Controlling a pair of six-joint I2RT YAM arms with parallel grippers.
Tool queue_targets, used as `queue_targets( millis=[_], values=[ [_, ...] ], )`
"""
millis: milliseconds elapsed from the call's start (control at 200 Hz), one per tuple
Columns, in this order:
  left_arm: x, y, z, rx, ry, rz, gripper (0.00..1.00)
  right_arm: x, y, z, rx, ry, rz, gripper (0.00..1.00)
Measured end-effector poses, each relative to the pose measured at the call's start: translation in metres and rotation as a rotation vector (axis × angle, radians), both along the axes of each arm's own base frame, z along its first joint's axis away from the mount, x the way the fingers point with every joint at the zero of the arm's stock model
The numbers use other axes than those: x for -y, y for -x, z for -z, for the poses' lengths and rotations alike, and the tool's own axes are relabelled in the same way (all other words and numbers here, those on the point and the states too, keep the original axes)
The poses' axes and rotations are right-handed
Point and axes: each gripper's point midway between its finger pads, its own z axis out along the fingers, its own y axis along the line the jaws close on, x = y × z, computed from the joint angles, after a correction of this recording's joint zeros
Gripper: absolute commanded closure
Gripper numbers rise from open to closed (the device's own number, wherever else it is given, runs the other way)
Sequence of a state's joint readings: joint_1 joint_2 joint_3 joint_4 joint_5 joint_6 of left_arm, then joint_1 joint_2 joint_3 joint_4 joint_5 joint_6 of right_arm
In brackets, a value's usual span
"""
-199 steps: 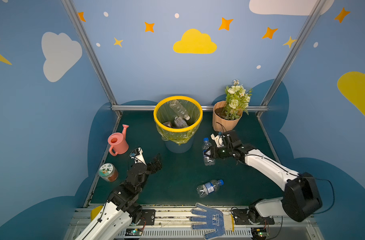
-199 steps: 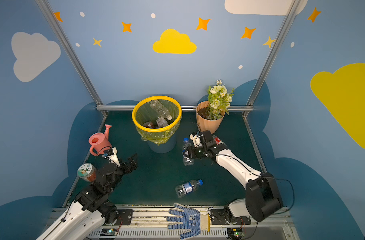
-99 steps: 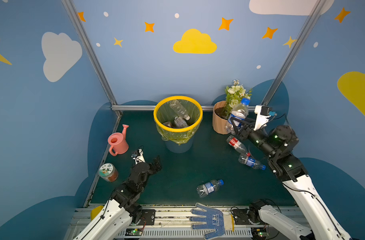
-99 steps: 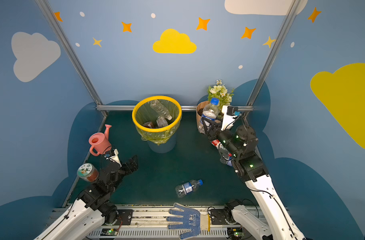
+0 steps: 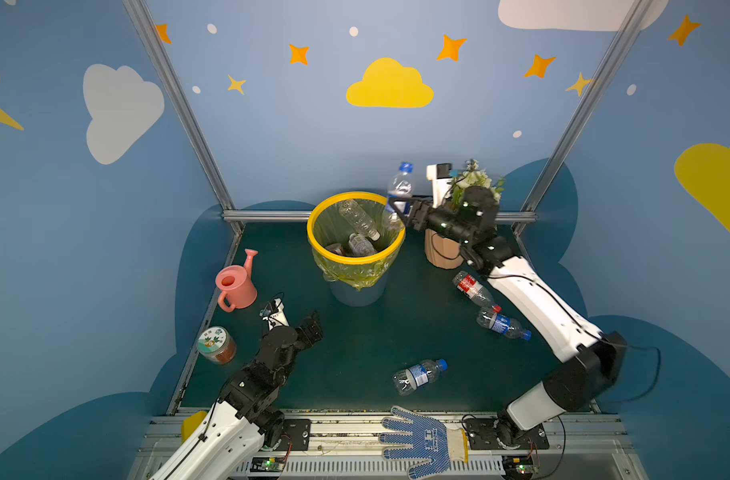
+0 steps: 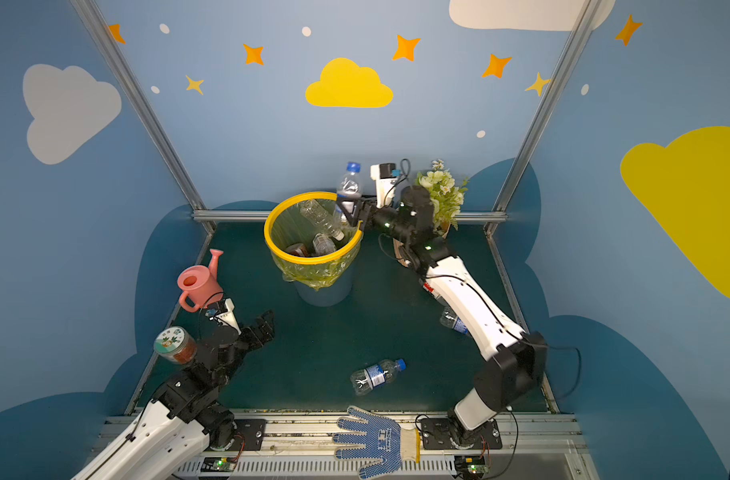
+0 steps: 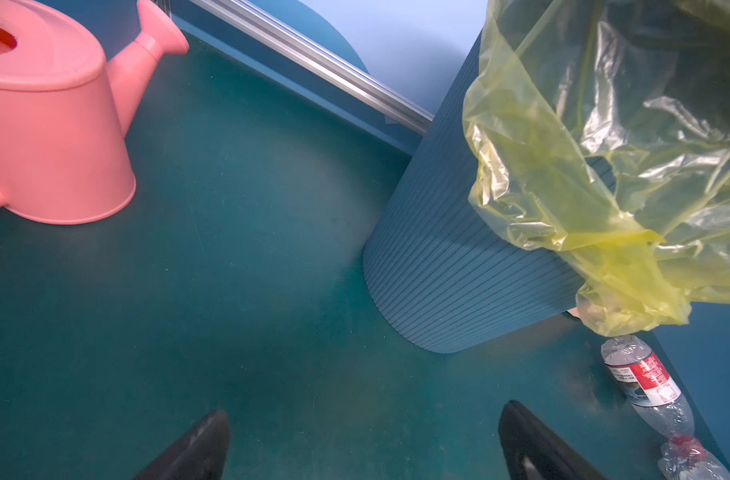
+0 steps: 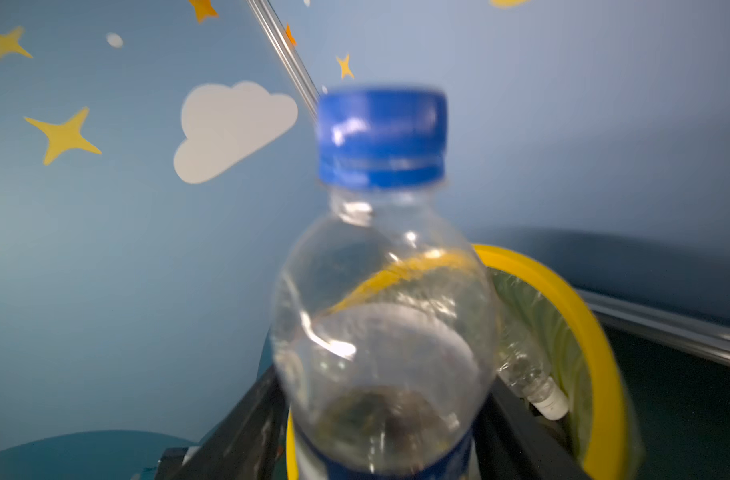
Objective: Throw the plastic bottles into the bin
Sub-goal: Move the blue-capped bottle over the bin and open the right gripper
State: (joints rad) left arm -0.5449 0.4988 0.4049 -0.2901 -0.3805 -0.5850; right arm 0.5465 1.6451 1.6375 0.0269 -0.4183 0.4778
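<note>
One blue-capped bottle [image 5: 400,185] upright, upper centre of frame, over bin [image 5: 355,260] rim, flanked by right end effector [image 5: 396,210]; gripped or freed, cannot tell. Drop step, by appearance. Next: release fully, then fetch three bottles [image 5: 419,376] [image 5: 502,326] [image 5: 471,286] lying lower right on counter [image 5: 355,332]. Left end effector [image 5: 310,330] wide apart, empty.

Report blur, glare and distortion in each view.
Right wrist view: the bottle up close is smeared and soft, the bin behind it too. Left wrist view: sharp, with glare on the bin's bag. Both top views: mostly sharp, evenly lit, frame posts splay outward.
</note>
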Motion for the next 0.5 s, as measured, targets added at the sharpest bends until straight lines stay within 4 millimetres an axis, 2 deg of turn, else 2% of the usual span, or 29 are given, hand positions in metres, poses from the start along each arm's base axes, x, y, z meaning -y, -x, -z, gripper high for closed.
queue_targets(
  millis=[85,125,165,225,280,355,415,501],
  values=[
    [-0.001,0.001,0.002,-0.007,-0.005,0.000,0.00,-0.013,-0.008,0.040,-0.091,0.090,-0.020,0.05],
    [-0.001,0.002,0.002,-0.008,-0.005,0.000,0.00,-0.010,-0.008,0.048,-0.105,0.123,-0.009,0.03],
    [-0.002,0.003,0.002,-0.010,-0.006,0.000,0.00,-0.004,-0.006,0.046,-0.098,0.143,0.008,0.03],
    [-0.002,0.004,0.002,-0.010,-0.006,0.002,0.00,0.012,0.001,0.026,-0.052,0.152,0.045,0.03],
    [-0.001,0.004,0.001,-0.008,-0.002,0.008,0.00,0.033,0.014,-0.008,0.029,0.140,0.095,0.03],
    [0.003,0.004,0.001,-0.008,-0.002,0.030,0.00,0.069,0.044,-0.059,0.155,0.098,0.167,0.03],
    [0.006,0.004,0.001,-0.010,-0.006,0.053,0.00,0.100,0.070,-0.091,0.244,0.062,0.233,0.03],
    [0.013,0.003,-0.002,-0.018,-0.016,0.092,0.00,0.135,0.092,-0.102,0.298,0.041,0.314,0.03]
  ],
)
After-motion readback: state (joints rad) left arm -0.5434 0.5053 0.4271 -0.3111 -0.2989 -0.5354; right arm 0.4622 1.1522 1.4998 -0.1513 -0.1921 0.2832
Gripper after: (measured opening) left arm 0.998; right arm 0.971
